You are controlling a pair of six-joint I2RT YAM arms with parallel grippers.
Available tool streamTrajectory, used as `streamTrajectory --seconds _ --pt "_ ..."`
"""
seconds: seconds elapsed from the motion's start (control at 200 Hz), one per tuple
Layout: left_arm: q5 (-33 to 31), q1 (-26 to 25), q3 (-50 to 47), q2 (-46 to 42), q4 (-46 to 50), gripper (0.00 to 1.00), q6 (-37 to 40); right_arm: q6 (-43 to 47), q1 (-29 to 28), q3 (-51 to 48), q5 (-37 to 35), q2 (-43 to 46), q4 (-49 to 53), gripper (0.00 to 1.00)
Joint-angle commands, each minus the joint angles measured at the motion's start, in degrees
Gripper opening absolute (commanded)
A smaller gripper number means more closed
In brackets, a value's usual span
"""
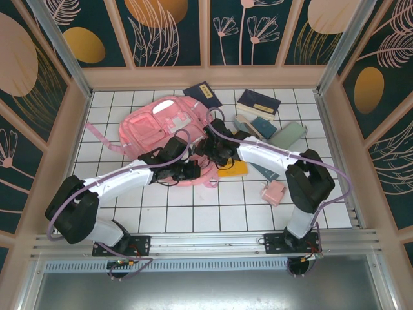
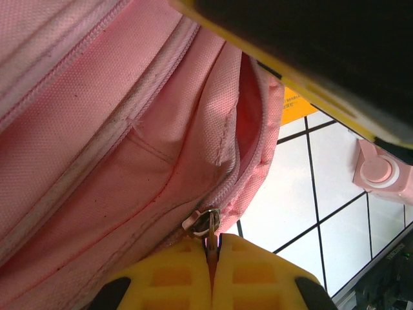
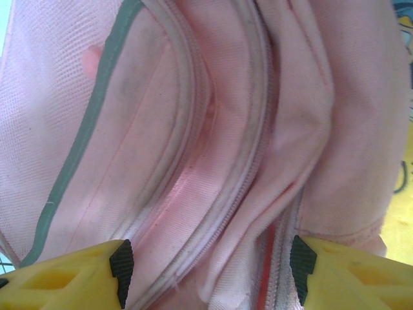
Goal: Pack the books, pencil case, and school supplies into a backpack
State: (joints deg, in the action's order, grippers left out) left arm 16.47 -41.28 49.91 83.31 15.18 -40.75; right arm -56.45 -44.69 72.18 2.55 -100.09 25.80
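Observation:
The pink backpack [image 1: 161,123] lies at the back left of the table. My left gripper [image 1: 195,171] is at its near right corner, shut on the metal zipper pull [image 2: 211,234]. My right gripper [image 1: 208,147] stands open over the bag's right side, and folds of backpack [image 3: 213,161] fabric lie between its fingers [image 3: 121,265]. The yellow book [image 1: 233,169] lies partly under the right arm. Two navy books [image 1: 202,93] [image 1: 258,103] rest at the back. Teal pads [image 1: 262,126], a mint pouch [image 1: 288,134] and a pink block [image 1: 274,192] lie to the right. The pencil case is the mint pouch.
A long pink strap [image 1: 97,137] trails left of the bag. Raised walls close in the white tiled table [image 1: 193,213]. The two wrists sit close together over the bag's right edge.

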Motion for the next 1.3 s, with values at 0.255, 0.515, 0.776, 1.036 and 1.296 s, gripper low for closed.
streamTrajectory --seconds 0.255,0.515,0.776,1.036,1.296 --pt "-0.91 -0.38 0.06 -0.59 -2.90 0.00 0.75 -5.91 -1.28 -3.18 -2.78 3.35 6.21 0.70" --pt "-1.44 -0.37 -0.50 -0.95 -2.52 0.00 0.67 -4.47 1.49 -3.27 -3.16 7.10 7.20 0.70" --pt "-1.48 -0.35 -0.23 -1.05 -2.44 0.00 0.58 -6.39 1.06 -9.02 3.52 5.72 -0.86 0.69" --pt "-2.32 -0.37 -0.25 -1.44 -0.81 0.00 0.41 -6.51 -0.16 -8.78 5.81 2.09 -6.58 0.27" --pt "-12.90 -0.17 0.89 -1.75 13.07 0.00 2.86 -4.07 2.25 -8.56 0.81 4.84 -4.41 0.00"
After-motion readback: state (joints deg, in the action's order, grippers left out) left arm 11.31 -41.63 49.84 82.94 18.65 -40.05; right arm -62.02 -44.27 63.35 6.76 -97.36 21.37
